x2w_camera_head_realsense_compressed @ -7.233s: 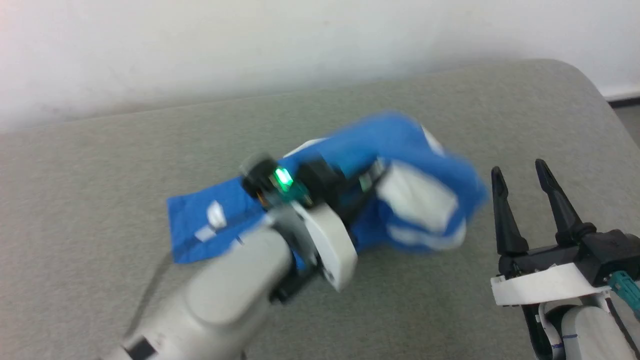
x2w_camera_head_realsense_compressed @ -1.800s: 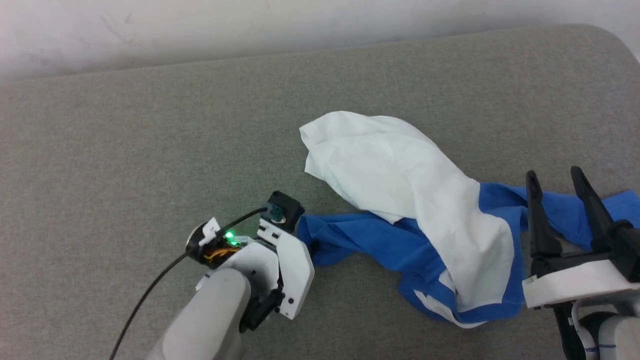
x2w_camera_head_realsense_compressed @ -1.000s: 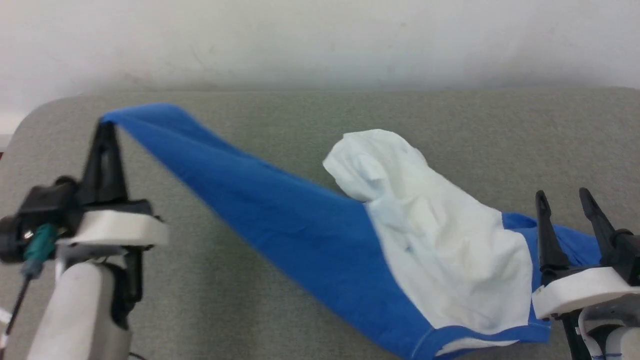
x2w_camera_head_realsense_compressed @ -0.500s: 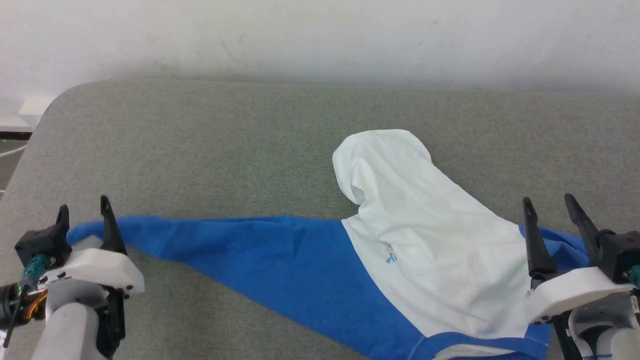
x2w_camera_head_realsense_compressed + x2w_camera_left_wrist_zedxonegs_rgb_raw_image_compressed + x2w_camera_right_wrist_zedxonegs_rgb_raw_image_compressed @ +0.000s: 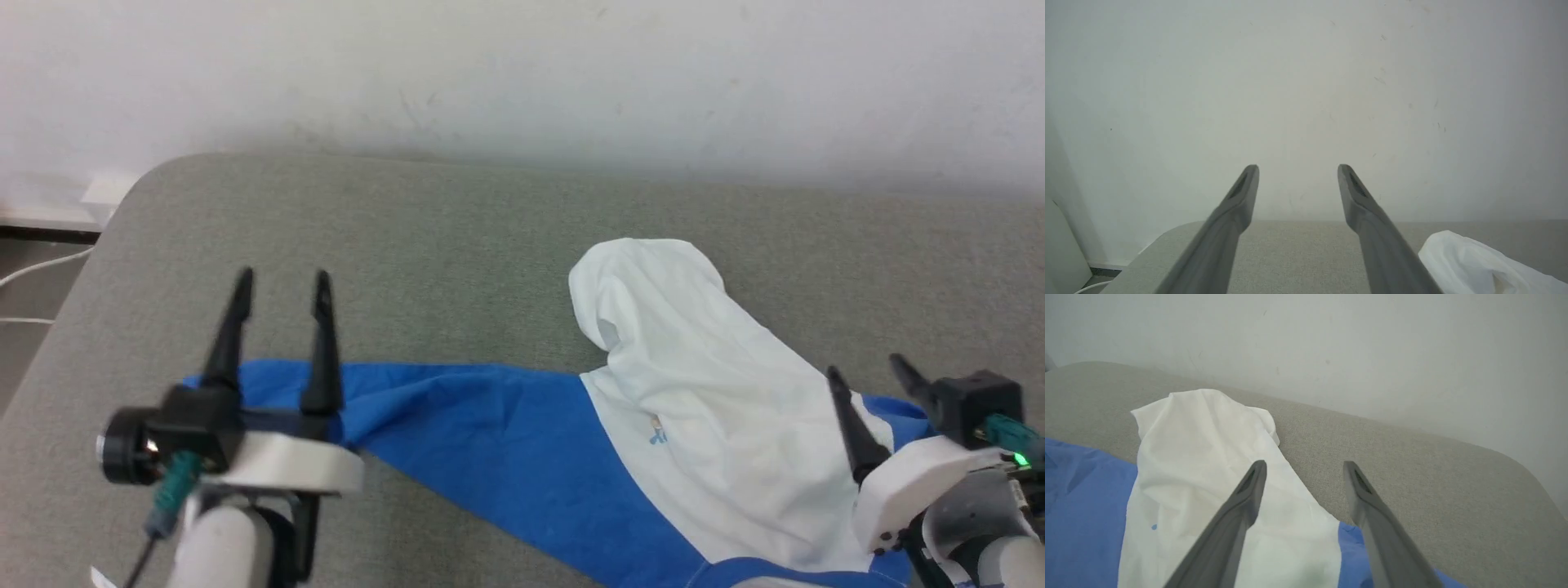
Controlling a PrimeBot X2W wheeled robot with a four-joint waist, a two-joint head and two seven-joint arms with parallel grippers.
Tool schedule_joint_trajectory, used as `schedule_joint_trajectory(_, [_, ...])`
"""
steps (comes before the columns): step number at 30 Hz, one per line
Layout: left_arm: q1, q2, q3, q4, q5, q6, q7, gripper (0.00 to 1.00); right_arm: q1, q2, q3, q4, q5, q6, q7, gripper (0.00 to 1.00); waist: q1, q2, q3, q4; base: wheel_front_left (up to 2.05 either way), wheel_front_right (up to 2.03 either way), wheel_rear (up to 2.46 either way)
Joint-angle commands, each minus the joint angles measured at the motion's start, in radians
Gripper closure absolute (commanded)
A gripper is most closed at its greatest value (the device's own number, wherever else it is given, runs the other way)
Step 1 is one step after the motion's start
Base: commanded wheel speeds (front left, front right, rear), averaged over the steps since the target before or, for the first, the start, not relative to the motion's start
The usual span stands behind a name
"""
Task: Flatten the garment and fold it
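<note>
Head view with both wrist views. The garment (image 5: 718, 433) is lying on the grey padded surface (image 5: 408, 229), partly spread. One blue sleeve (image 5: 457, 408) is stretching flat toward the robot's left. The white body is bunching into a rumpled hump whose far end is curling over near the middle of the surface. A small blue mark (image 5: 658, 436) is showing on the white cloth just beside the sleeve seam. More blue cloth is lying at the lower right, partly hidden behind the right gripper (image 5: 865, 366).

The left gripper (image 5: 282, 282) is hovering over the outer end of the blue sleeve, and its fingers are pointing toward the pale wall (image 5: 522, 73). In the left wrist view the two fingers are standing well apart with nothing between them, so this gripper is released and empty. The right gripper is hanging over the right part of the garment. In the right wrist view its fingers are likewise spread wide, with white cloth lying below them and none pinched; it too is released
</note>
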Motion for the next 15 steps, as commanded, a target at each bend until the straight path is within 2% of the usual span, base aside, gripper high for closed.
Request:
schedule_joint_trajectory(1, [0.045, -0.018, -0.019, -0.029, 0.024, -0.012, -0.004, 0.0, -0.013, -0.033, 0.033, 0.008, 0.031, -0.002, 0.048, 0.0, 0.0001, 0.0, -0.002, 0.024, 0.0, 0.0, 0.0])
schedule_joint_trajectory(6, [0.115, -0.081, -0.061, -0.05, 0.053, -0.042, -0.005, 0.0, -0.093, -0.177, 0.144, 0.058, 0.134, -0.002, 0.246, 0.0, 0.0001, 0.0, 0.032, 0.07, 0.0, 0.0, 0.0])
schedule_joint_trajectory(10, [0.12, -0.111, -0.071, -0.032, 0.064, -0.067, -0.005, 0.0, -0.183, -0.277, 0.226, 0.146, 0.218, -0.002, 0.412, 0.0, 0.0001, 0.0, 0.067, 0.112, 0.0, 0.0, 0.0])
schedule_joint_trajectory(15, [0.1, -0.138, -0.073, -0.009, 0.072, -0.095, -0.005, 0.0, -0.296, -0.367, 0.299, 0.273, 0.262, -0.002, 0.503, 0.0, 0.0001, 0.0, 0.104, 0.168, 0.0, 0.0, 0.0])
